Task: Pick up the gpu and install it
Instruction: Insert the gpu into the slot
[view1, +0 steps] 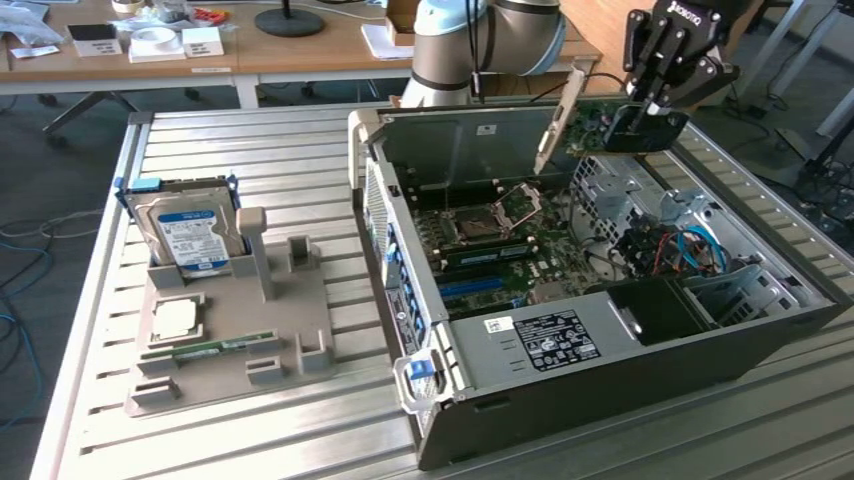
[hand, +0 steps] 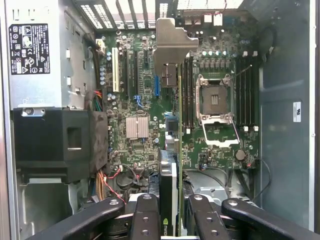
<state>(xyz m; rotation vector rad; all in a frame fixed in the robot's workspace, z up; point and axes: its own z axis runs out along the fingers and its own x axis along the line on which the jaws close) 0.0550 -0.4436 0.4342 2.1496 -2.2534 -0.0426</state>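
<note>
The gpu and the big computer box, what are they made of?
The gpu looks like a green circuit board with a black, probably plastic, cover; its end bracket is pale, dull metal by its sheen. The computer box seems grey sheet metal: thin folded walls, matte shine.

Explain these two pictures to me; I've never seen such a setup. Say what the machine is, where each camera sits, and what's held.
The machine is a pale robot arm ending in black fingers. One camera stands off the arm and looks over a ribbed metal table. On it lie an open dark-grey computer case and a grey plastic holder carrying a blue-and-white-labelled hard drive, a square silvery processor chip and a narrow green memory stick. The other camera sits on the wrist and looks down past the fingers onto the case's green motherboard. The fingers are shut on a thin flat gpu card with a pale metal bracket, held above the case.
</note>
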